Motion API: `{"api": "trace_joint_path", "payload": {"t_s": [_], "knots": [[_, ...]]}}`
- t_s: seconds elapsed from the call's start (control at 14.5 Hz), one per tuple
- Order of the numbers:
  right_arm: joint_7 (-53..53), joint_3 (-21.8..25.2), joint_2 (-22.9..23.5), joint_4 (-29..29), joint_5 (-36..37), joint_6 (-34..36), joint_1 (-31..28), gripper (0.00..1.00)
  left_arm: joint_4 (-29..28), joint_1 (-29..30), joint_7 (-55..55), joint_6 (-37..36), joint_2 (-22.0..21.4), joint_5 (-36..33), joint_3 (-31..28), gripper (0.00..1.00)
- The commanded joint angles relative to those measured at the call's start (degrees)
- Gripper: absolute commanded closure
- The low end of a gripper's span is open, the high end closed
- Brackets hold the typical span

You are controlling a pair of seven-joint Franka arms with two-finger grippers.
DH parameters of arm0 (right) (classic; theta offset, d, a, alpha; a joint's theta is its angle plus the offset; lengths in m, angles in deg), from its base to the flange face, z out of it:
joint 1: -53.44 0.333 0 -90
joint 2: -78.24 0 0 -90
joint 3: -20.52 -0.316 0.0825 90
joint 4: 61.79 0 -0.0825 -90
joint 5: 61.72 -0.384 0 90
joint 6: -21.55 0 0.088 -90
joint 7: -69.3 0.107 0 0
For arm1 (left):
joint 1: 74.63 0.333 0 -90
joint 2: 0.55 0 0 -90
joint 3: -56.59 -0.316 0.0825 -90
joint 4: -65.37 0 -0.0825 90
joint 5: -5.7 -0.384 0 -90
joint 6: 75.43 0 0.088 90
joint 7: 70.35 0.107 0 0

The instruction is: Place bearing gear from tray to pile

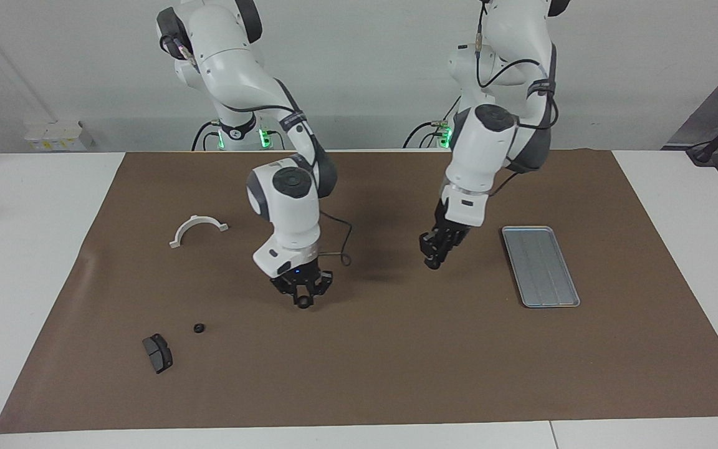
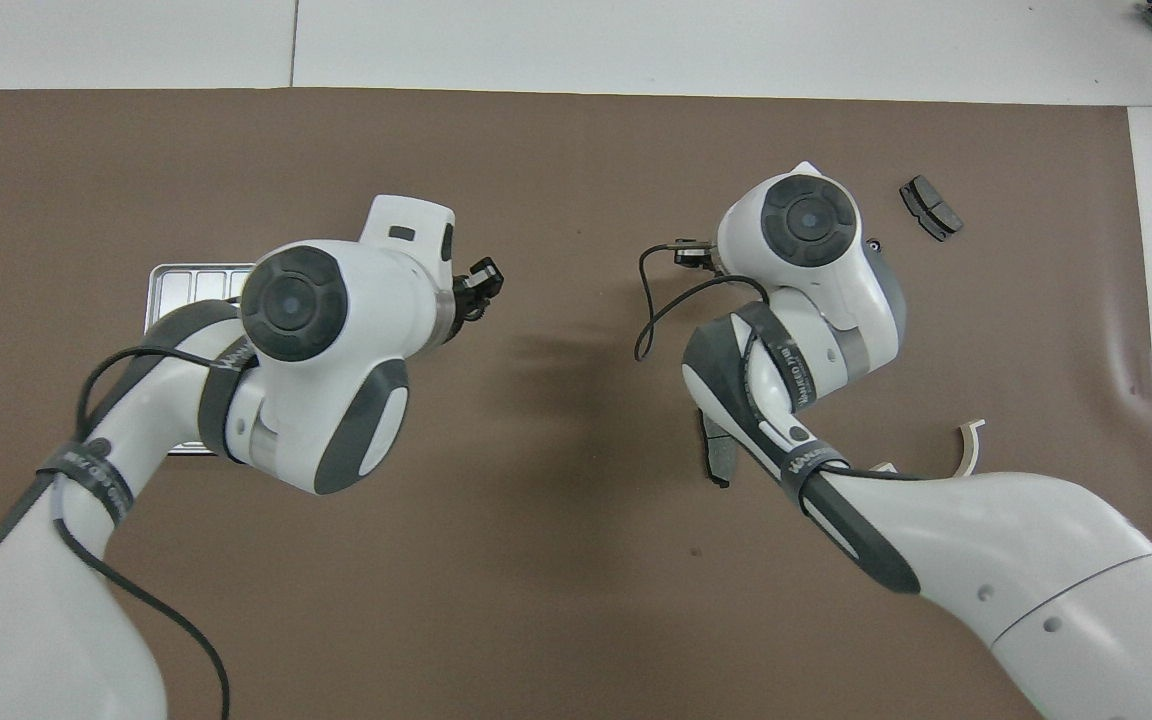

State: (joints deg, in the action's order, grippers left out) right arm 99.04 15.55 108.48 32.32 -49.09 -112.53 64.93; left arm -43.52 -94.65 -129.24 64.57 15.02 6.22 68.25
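The silver ridged tray (image 1: 540, 266) lies toward the left arm's end of the table with nothing on it; in the overhead view the left arm covers most of the tray (image 2: 186, 285). My right gripper (image 1: 303, 299) hangs over the mat's middle, shut on a small black bearing gear (image 1: 303, 303). One black gear (image 1: 198, 327) of the pile lies on the mat toward the right arm's end, peeking out beside the right wrist as the gear (image 2: 874, 243) from above. My left gripper (image 1: 432, 262) hangs shut on a small black part over the mat beside the tray.
A dark grey brake pad (image 1: 157, 353) lies beside the gear, farther from the robots. A white half-ring bracket (image 1: 198, 229) sits nearer to the robots at the right arm's end. Brown mat (image 1: 371, 374) covers the table.
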Motion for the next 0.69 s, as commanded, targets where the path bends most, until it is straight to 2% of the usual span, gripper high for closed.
{"api": "trace_joint_path", "payload": {"t_s": [0.0,0.14,0.34,0.41,0.48,0.55,0.62], "knots": [[-5.1,-1.3,-0.4,0.8,-0.2,0.1,-6.5,0.81,3.3,-4.5,-10.1,3.2,6.1,-5.0,-1.5,1.00],[-6.5,-1.4,-0.3,0.8,-0.2,0.0,-9.4,0.81,3.9,-4.8,-17.9,6.4,8.2,-10.0,-1.4,1.00],[-6.4,-1.4,-0.3,1.0,-1.1,0.3,-10.3,0.81,3.5,-6.6,-21.6,9.1,10.4,-10.4,-1.6,0.95],[-6.4,-1.4,-0.4,1.2,-2.8,1.1,-10.0,0.81,3.2,-6.6,-21.5,9.6,10.4,-10.4,-1.6,0.90],[-6.3,-1.4,-0.5,1.2,-3.4,2.8,-9.9,0.78,2.8,-6.6,-21.5,9.7,10.5,-10.4,-1.6,0.77],[-6.1,-1.4,-0.6,1.2,-3.6,4.4,-9.8,0.71,3.0,-6.5,-21.5,9.6,10.4,-10.4,-1.6,0.54],[-5.9,-1.4,-0.9,1.3,-3.8,5.2,-9.6,0.68,3.5,-6.5,-21.4,8.5,10.4,-10.4,-1.6,0.13]]}}
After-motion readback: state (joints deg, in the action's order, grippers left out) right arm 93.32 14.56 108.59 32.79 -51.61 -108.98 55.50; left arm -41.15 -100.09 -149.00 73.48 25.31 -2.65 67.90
